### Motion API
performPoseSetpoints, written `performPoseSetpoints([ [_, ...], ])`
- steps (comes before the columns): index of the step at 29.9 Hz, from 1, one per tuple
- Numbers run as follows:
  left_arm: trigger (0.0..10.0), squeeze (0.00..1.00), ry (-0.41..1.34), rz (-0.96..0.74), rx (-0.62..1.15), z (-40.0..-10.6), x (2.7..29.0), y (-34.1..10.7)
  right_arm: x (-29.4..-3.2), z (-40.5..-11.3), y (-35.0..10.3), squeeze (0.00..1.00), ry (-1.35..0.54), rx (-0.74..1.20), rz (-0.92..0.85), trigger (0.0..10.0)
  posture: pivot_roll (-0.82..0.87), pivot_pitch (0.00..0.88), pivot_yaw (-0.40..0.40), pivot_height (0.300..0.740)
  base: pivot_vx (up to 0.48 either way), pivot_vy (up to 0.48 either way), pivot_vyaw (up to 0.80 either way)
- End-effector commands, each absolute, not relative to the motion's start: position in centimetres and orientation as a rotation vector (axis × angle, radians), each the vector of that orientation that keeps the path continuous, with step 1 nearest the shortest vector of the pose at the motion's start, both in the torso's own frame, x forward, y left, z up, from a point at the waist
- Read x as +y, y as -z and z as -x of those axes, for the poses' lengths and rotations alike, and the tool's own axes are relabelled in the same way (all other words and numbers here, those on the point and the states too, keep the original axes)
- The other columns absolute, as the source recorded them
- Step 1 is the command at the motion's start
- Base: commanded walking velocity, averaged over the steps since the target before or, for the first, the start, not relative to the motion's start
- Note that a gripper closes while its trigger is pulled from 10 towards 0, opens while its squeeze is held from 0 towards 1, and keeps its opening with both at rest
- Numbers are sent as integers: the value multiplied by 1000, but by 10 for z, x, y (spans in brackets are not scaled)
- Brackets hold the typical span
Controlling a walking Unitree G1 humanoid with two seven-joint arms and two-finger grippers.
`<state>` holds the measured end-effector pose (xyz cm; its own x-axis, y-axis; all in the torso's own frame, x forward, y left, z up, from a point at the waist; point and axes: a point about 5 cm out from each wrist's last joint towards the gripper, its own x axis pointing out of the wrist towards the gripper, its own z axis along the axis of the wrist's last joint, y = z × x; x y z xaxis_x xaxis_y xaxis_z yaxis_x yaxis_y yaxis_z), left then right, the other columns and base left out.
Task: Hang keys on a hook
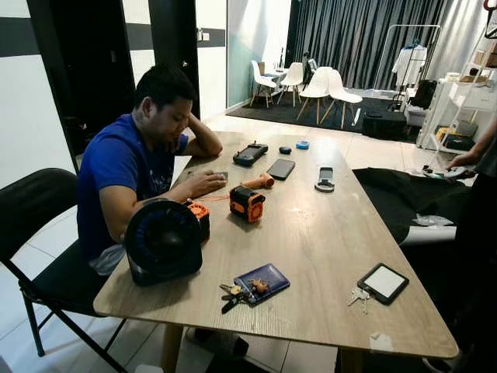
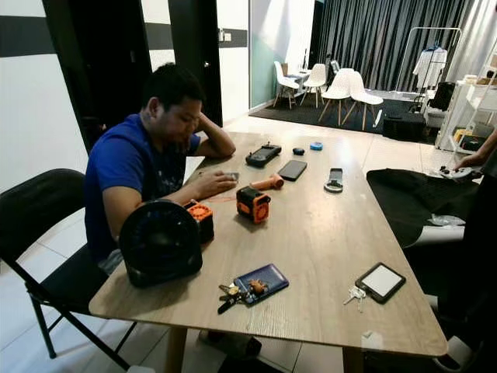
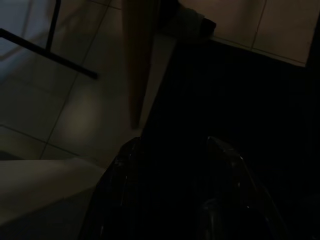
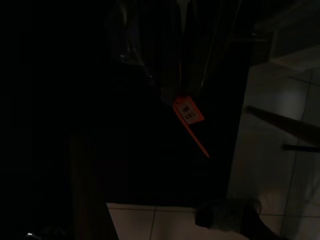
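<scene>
A bunch of keys (image 1: 231,294) lies near the front edge of the wooden table (image 1: 326,233), touching a blue wallet (image 1: 264,281). A smaller set of silver keys (image 1: 358,295) lies further right, beside a small black-framed tablet (image 1: 383,282). In the left wrist view, my left gripper (image 3: 172,150) hangs low over the tiled floor beside a table leg (image 3: 140,60), its fingers (image 3: 125,190) apart and holding nothing. My right arm is moving; its wrist view is very dark, with an orange tag (image 4: 187,112) and floor tiles just made out.
A person in a blue shirt (image 1: 124,167) sits at the table's left side on a black folding chair (image 1: 39,225). A black round fan (image 1: 163,241), an orange device (image 1: 247,203), phones and remotes lie on the table. Another person's hand (image 1: 466,159) shows at the right.
</scene>
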<state>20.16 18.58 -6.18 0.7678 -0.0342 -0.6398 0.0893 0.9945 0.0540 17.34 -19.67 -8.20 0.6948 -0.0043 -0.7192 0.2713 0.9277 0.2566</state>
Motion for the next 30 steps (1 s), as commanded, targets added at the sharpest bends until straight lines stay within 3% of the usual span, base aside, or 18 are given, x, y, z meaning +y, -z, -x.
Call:
performPoseSetpoints([
  [1,10000,0,92,-91,695,-200,182,63,-197,-170,84,0,174,806,-369,10000,76,14,-22,740,-262,0,0],
  [30,10000,0,151,-91,647,-198,186,59,-195,-168,85,0,181,810,-380,10000,81,15,-15,740,-9,0,0],
])
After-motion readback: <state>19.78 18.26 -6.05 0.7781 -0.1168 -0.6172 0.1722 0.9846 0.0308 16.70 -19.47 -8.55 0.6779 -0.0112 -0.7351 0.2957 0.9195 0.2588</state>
